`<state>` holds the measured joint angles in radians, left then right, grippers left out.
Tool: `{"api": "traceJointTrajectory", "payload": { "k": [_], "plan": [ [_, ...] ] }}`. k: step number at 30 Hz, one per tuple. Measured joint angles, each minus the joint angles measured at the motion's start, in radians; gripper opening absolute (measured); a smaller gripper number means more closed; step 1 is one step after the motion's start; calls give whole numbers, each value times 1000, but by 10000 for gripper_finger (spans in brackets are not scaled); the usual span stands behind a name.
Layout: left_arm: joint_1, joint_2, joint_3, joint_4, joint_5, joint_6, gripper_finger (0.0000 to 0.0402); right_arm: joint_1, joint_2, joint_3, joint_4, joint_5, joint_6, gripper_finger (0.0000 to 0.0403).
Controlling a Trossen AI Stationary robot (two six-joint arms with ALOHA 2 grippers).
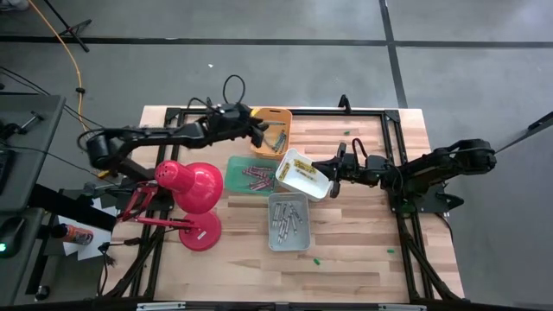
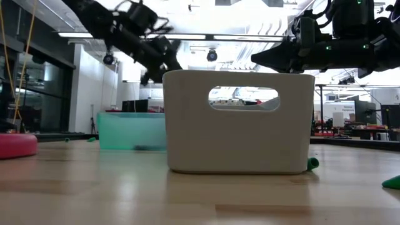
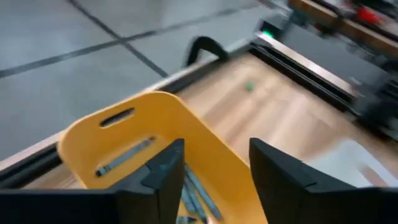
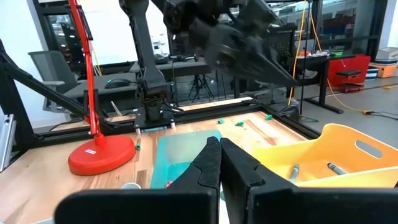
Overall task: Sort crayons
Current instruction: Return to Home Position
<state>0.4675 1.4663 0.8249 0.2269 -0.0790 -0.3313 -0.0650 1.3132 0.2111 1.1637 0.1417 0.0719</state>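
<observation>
Left arm ran long and nearly level from its base at the table's left edge toward the far middle. The left gripper (image 1: 260,131) hung at the left rim of the yellow bin (image 1: 272,111). From its wrist camera we saw its fingers (image 3: 163,168) spread wide with nothing between them, the bin's open mouth right below.

Right arm came in from the right edge, folded low over the table (image 1: 363,225). The right gripper (image 1: 333,171) pointed at the white bin (image 1: 318,187) and hung well above its right part. In its own wrist view the fingers (image 4: 208,163) were pressed together, with nothing visible between them.

The crayons lay in the bins:
- Blue-grey crayons (image 3: 124,155) lay in the yellow bin.
- Red crayons (image 1: 257,179) lay in the green bin (image 1: 232,173).
- Yellow crayons (image 1: 302,171) lay in the white bin.
- Grey crayons (image 1: 288,218) lay in the grey bin (image 1: 289,247).

A red lamp (image 1: 192,186) stood left of the bins, and a green speck (image 1: 316,259) lay on bare wood near the grey bin.
</observation>
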Motion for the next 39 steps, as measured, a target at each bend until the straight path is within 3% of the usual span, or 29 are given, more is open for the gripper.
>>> {"api": "traceJointTrajectory", "payload": {
  "k": [3, 5, 13, 16, 18, 23, 31, 39],
  "plan": [
    [-21, -83, -24, -63, 70, 82, 175, 0, 0, 0, 0, 0, 1, 0],
    [-57, -124, -97, 6, 69, 123, 175, 0, 0, 0, 0, 0, 2, 0],
    [-193, -105, -581, 899, 86, 227, 144, 0, 0, 0, 0, -3, 30, 0],
    [-220, -103, -694, 1125, 171, 235, 117, 0, 0, 0, 0, -3, 23, 0],
    [-242, -111, -744, 1189, 185, 218, 89, 0, 0, 0, 0, -3, 15, 0],
    [-294, -146, -808, 1159, 149, 236, 9, 0, 0, 0, -8, -3, 7, 0],
    [-409, -274, -815, 905, 114, 241, 1, 0, 0, 0, -44, -3, 7, 0],
    [-491, -635, -814, 578, 54, 290, 0, 0, 0, 0, -90, -3, 24, 0]
  ]
}}
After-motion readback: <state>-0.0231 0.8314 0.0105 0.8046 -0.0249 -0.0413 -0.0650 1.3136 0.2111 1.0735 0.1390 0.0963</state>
